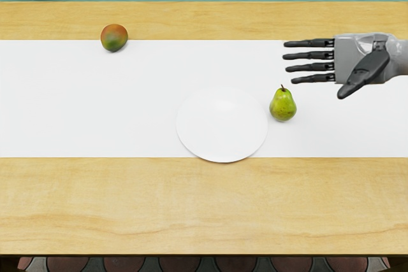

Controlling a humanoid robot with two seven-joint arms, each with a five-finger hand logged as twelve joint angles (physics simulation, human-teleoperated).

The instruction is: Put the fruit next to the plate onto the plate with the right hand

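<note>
Right hand open above a pear beside the plate.

Head view: the right hand [341, 62] comes in from the right edge with its four fingers [309, 55] stretched out straight and parallel, tips towards the left, and the thumb angled downward; they grasp nothing. The pear [282, 105] stands upright, stem up, on the white cloth [95, 106], just beside the right rim of the plate [222, 125] and not on it. In the picture it sits below the lowest fingertip and slightly to its left, near but clear of every finger. The plate is bare. A mango [114, 37] lies well apart at the cloth's far left edge. The wooden table [191, 208] shows in front of and behind the cloth.
</note>
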